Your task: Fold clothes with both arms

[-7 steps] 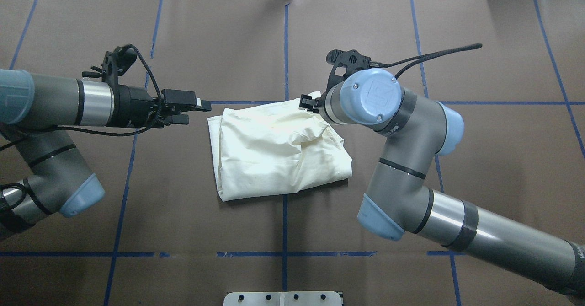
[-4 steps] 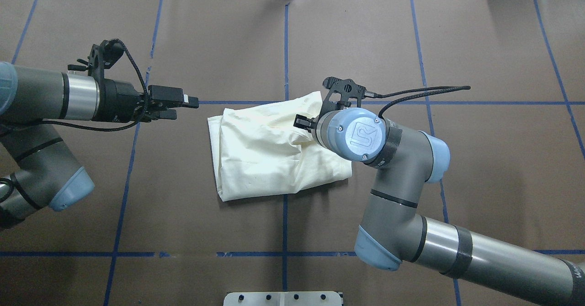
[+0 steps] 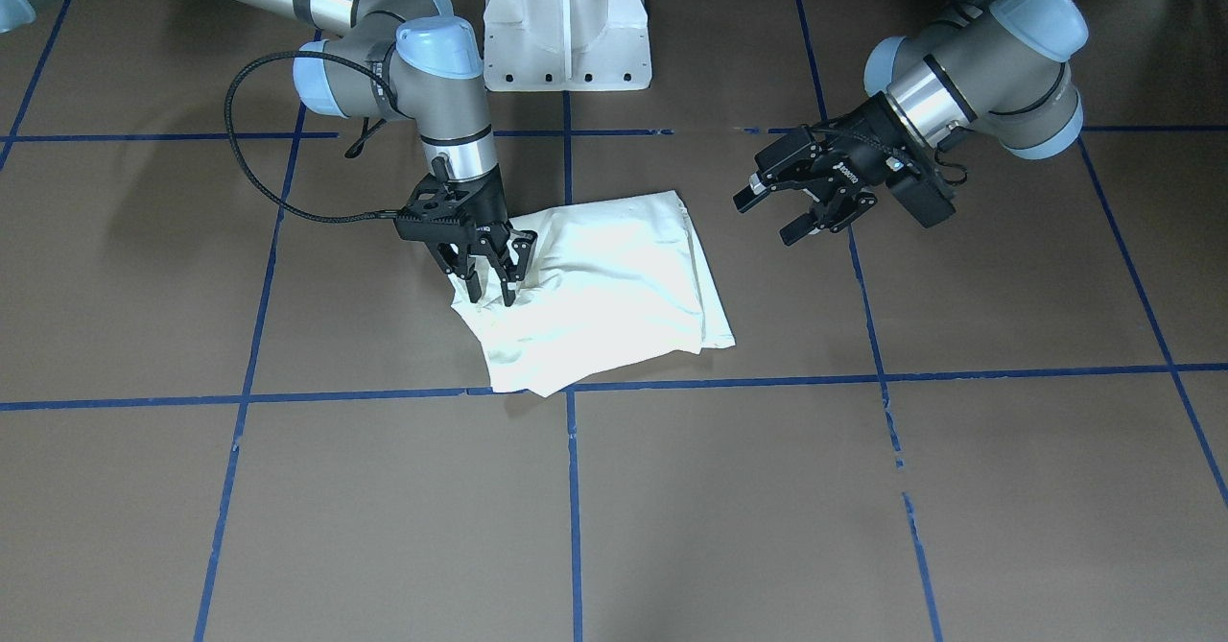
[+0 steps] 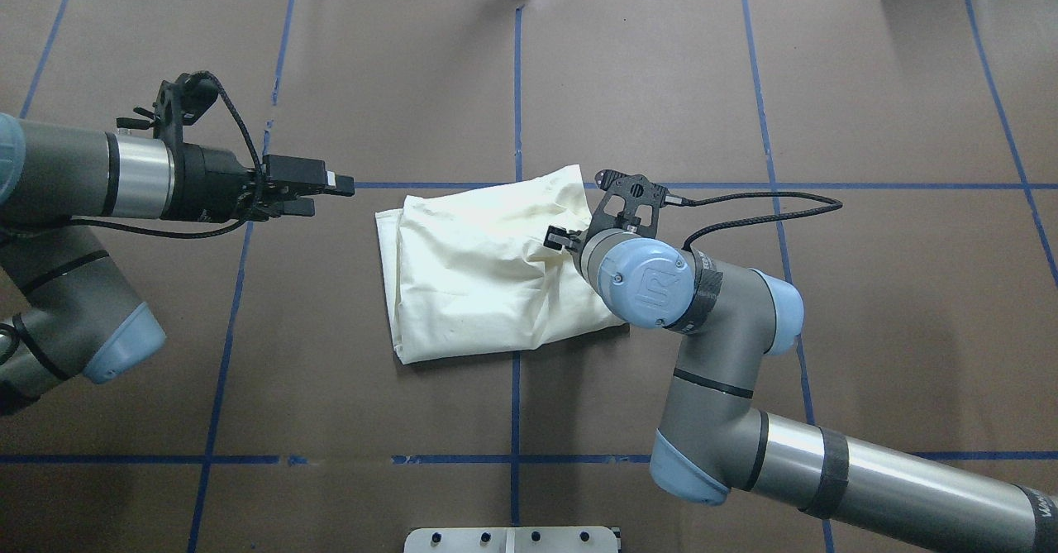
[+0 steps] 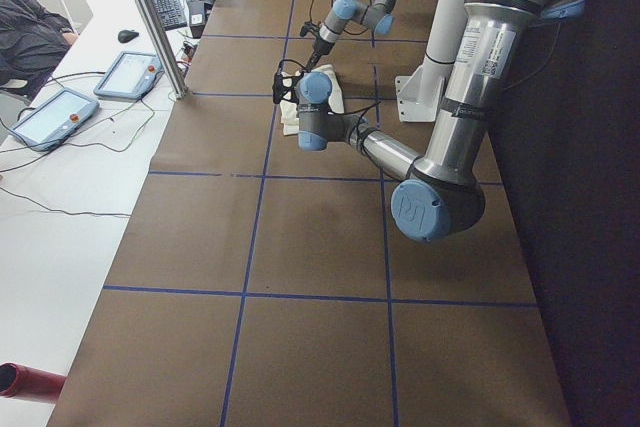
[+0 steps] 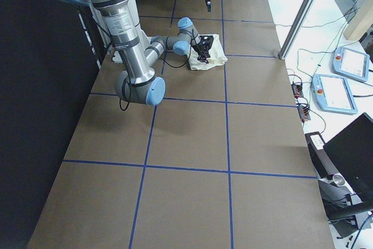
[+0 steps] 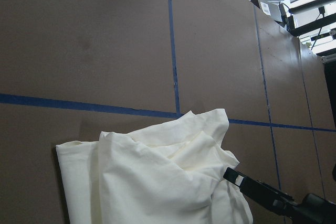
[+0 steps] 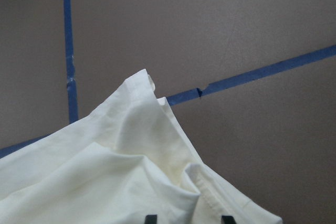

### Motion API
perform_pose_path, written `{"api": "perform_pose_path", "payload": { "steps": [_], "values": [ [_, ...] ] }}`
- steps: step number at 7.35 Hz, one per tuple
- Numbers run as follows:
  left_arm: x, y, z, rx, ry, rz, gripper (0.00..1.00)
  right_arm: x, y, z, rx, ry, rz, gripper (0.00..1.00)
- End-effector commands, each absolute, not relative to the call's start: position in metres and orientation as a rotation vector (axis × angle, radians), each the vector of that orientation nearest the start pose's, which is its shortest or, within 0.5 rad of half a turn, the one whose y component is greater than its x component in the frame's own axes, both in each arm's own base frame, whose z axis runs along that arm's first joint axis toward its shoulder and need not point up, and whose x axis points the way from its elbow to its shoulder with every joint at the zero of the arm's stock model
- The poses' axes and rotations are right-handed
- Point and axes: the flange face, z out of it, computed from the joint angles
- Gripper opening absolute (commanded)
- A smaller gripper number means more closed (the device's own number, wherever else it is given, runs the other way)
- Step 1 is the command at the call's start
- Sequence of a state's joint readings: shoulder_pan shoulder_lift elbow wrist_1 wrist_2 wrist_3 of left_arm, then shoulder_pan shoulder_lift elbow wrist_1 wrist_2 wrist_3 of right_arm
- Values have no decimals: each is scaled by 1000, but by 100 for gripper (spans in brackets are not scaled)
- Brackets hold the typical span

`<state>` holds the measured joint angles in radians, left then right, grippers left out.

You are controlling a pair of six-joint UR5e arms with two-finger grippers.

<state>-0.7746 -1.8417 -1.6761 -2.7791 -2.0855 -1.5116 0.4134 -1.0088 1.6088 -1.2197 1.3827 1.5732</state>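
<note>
The cream-white folded cotton shirt is lying at the middle of the brown paper-covered table. My right black two-finger pincer is pressing on its 3 o'clock edge. The jaws are partly open, with a ridge of cloth between the tips. My left black pincer is hovering at 9 o'clock, open and empty. If I am catching only the top layer, the fold may be spilling open, and a sideways pull may be dragging the whole bundle. Bare table is lying on every side.

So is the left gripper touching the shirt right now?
No, the left gripper hangs open beside the shirt, with bare table showing between its fingertips and the cloth.
</note>
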Motion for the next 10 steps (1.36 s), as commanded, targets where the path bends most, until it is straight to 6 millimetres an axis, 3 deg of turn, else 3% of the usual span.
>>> {"api": "perform_pose_path", "payload": {
  "steps": [1, 4, 6, 8, 9, 10],
  "values": [
    [343, -454, 331, 259, 1560, -157, 99, -568, -421, 266, 386, -914, 490, 0],
    [341, -453, 330, 263, 1562, -161, 99, -551, -446, 267, 392, -905, 556, 0],
    [340, -452, 332, 263, 1559, -163, 99, -577, -486, 252, 371, -881, 651, 0],
    [342, -451, 333, 260, 1558, -162, 99, -589, -497, 260, 365, -854, 664, 0],
    [343, -451, 333, 258, 1557, -161, 99, -588, -499, 262, 367, -844, 663, 22],
    [343, -452, 335, 255, 1554, -163, 99, -583, -506, 256, 395, -833, 623, 99]
  ]
}}
